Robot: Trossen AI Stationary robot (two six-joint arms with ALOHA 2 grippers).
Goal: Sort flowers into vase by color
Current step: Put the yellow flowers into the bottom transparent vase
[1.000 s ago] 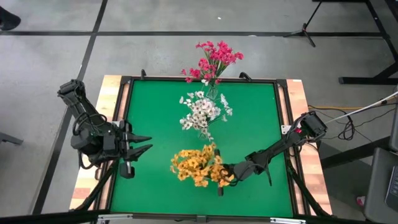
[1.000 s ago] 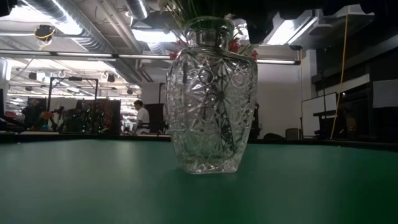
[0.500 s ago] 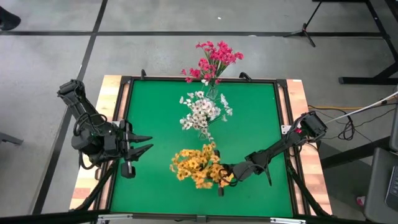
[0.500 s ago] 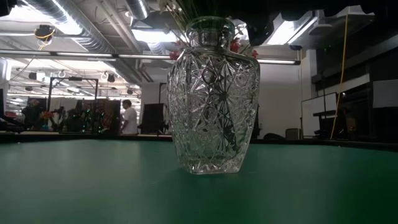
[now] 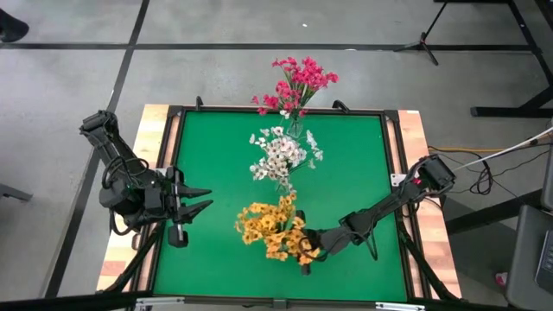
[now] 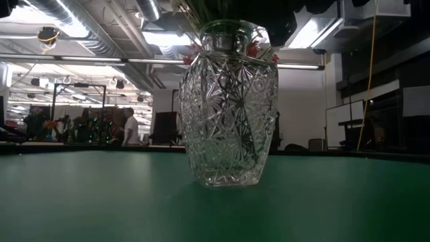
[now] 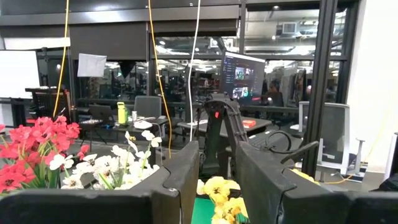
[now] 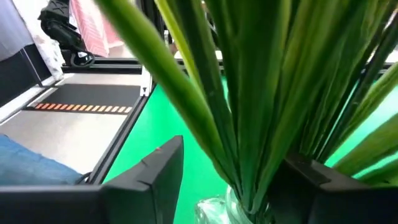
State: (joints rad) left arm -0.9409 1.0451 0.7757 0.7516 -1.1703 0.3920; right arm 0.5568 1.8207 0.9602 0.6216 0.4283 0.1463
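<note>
Flowers stand in three bunches down the middle of a green table [image 5: 346, 173], seen from above: pink flowers [image 5: 298, 82] at the far edge, white flowers [image 5: 281, 155] in the middle, yellow flowers [image 5: 272, 231] nearest the front. Each bunch seems to sit in its own glass vase; from table height one cut-glass vase [image 6: 228, 101] fills the view, green stems rising from its neck.

The right claw [image 5: 313, 249] reaches in low beside the yellow bunch. Its wrist camera shows green stems [image 8: 249, 93] running up between its two fingers [image 8: 152, 174], which stand apart with a clear gap on the left side of the stems, so it is open and holds nothing. The left claw [image 5: 197, 200] waits at the left side of the table, fingers parted, nothing in it.

The sprigs look light, thin and bendy, with small blossoms that would likely crush or shed under pressure. The safest hold is probably on the bare stems, below the blossoms and above the vase mouth, with a gentle squeeze. The glass vase looks heavy but could tip if stems are dragged sideways.
</note>
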